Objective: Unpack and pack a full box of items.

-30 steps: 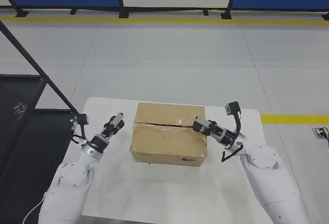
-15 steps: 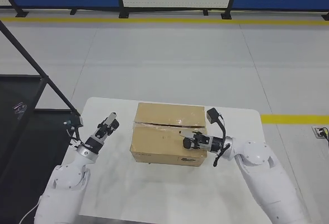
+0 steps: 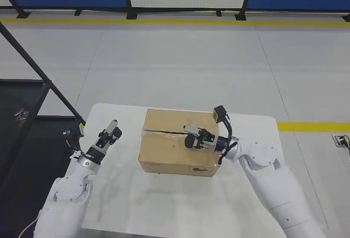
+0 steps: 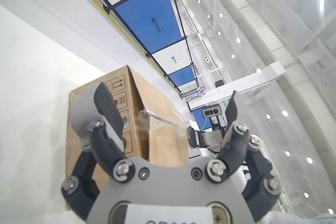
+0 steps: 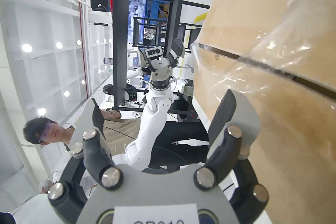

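Your right arm has swung in from the right end of the box (image 3: 175, 153) over the last second, and your left has eased back a little toward the left edge of the table (image 3: 121, 196). You have the right fingers (image 5: 223, 114) spread wide and empty; one pad sits just beside the taped lid, and you cannot tell whether it touches. The right gripper (image 3: 191, 132) hovers over the box's top, near the seam between the flaps, where clear tape (image 5: 262, 62) crosses it. You have the left fingers (image 4: 107, 104) spread wide and empty too, and the left gripper (image 3: 111, 131) hangs off the box's left end, apart from it. Your cardboard box stands closed mid-table, nearer the far edge
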Controlling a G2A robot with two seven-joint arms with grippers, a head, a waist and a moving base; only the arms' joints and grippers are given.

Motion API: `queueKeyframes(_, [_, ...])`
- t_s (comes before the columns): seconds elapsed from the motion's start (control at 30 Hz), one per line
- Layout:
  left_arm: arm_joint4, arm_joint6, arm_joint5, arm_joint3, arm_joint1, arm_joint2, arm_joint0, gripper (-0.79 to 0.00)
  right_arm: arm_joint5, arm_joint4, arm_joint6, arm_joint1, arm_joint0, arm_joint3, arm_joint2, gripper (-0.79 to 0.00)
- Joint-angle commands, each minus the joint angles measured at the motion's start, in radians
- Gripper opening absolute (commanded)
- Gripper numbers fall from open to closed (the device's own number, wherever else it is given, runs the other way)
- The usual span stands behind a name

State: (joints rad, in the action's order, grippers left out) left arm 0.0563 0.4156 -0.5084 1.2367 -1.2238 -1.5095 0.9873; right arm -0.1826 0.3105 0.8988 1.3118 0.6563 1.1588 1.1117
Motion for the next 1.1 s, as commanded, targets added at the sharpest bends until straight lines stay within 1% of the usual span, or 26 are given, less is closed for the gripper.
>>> queueKeyframes(0.0, [0.005,0.003,-0.002,-0.007,0.001,0.0,-0.003,0.0,-0.018,0.023,-0.011,0.005,-0.01,-0.008,-0.004,0.0])
queueKeyframes(0.27, [0.02,0.007,-0.011,-0.026,0.004,-0.004,-0.006,0.0,-0.116,0.112,-0.099,0.016,-0.014,-0.026,0.017,0.0])
queueKeyframes(0.4, [0.029,0.009,-0.012,-0.034,0.005,-0.002,-0.008,0.0,-0.108,0.116,-0.17,0.021,-0.017,-0.032,0.019,0.0])
queueKeyframes(0.67, [0.019,0.011,-0.012,-0.039,0.005,0.018,-0.017,0.0,-0.076,0.103,-0.232,0.037,-0.063,-0.075,-0.01,0.0])
queueKeyframes(0.73, [0.009,0.01,-0.02,-0.033,0.005,0.023,-0.013,0.0,-0.104,0.063,-0.23,0.039,-0.074,-0.072,-0.021,0.0])
queueKeyframes(0.8, [-0.001,0.001,-0.027,-0.027,0.006,0.022,-0.007,0.0,-0.159,-0.014,-0.206,0.035,-0.073,-0.059,-0.031,0.0])
queueKeyframes(0.87, [-0.012,-0.014,-0.032,-0.018,0.007,0.018,0.002,0.0,-0.207,-0.096,-0.215,0.028,-0.059,-0.032,-0.027,0.0])
queueKeyframes(0.93, [-0.021,-0.03,-0.036,-0.005,0.009,0.01,0.014,0.0,-0.233,-0.163,-0.261,0.019,-0.019,0.02,-0.009,0.0])
queueKeyframes(1.0, [-0.023,-0.04,-0.038,0.012,0.01,0.002,0.027,0.0,-0.233,-0.219,-0.309,0.008,0.032,0.091,0.023,0.0])
queueKeyframes(1.07, [-0.022,-0.049,-0.036,0.028,0.012,-0.008,0.039,0.0,-0.219,-0.272,-0.333,-0.006,0.092,0.172,0.061,0.0])
